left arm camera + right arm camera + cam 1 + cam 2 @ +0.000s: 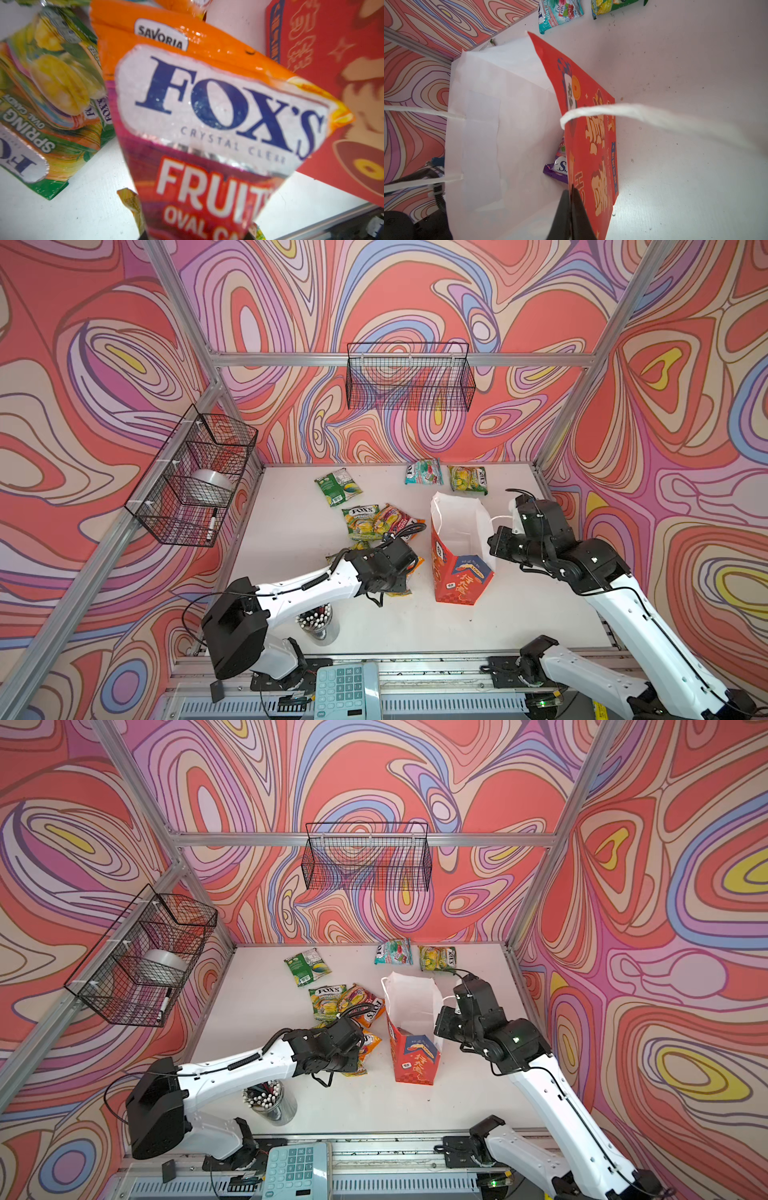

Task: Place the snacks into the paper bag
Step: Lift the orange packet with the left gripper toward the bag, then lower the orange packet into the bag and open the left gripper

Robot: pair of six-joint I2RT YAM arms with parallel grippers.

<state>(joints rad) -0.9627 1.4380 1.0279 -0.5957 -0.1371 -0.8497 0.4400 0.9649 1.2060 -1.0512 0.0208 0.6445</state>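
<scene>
**Orange pouch gripped beside the pinned-open bag**

The left jaws, narrowed, hold one end of an orange FOX'S pouch (207,99), which is tilted up from the bench (519,614) just left of the paper bag (457,572). The right jaws are pressed together on the rim of the bag's red wall, near a white cord handle (633,113). The bag stands upright, mouth open, with a purple pouch (557,168) at its bottom. A green Spring pouch (359,522) lies left of the bag, and a teal pouch (424,471) lies by the back wall

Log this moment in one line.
left claw: shut on orange pouch | right claw: shut on bag | bag: standing, purple pouch inside
</scene>
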